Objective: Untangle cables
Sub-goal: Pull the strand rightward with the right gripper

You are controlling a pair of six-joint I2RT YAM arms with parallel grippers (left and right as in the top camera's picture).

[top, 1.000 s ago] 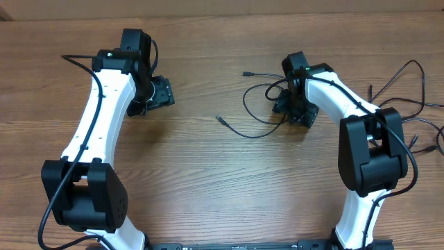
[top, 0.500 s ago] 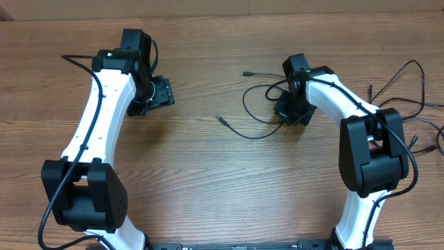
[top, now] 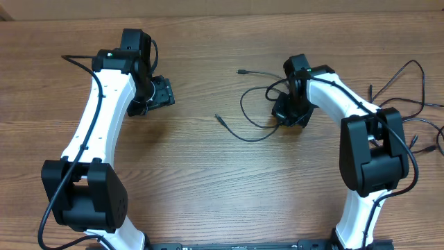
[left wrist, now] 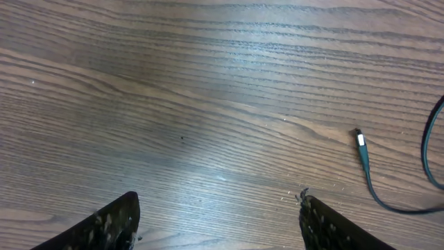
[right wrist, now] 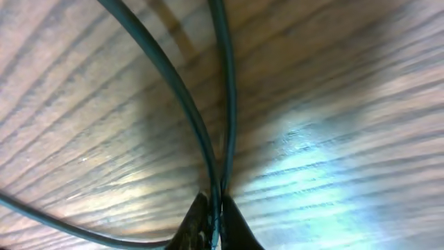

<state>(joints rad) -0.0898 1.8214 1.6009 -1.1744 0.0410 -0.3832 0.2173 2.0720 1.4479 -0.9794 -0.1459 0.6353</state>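
- Left arm (top: 97, 118): extended forward, wrist turned inward.
- Left gripper (top: 163, 92): angled downward, fingers (left wrist: 114, 222) spread wide apart, nothing gripped.
- Right arm (top: 340, 94): reached forward and bent inward at the wrist.
- Right gripper (top: 286, 114): pointed down, fingertips (right wrist: 198, 226) pressed together on cables (right wrist: 228, 90).

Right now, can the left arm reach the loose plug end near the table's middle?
Probably yes: the open left end effector faces bare wood, with nothing between it and the plug end.

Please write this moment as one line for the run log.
left tool: open, holding nothing | right tool: shut on cables | cables: two strands in the pinch, tangle not yet undone
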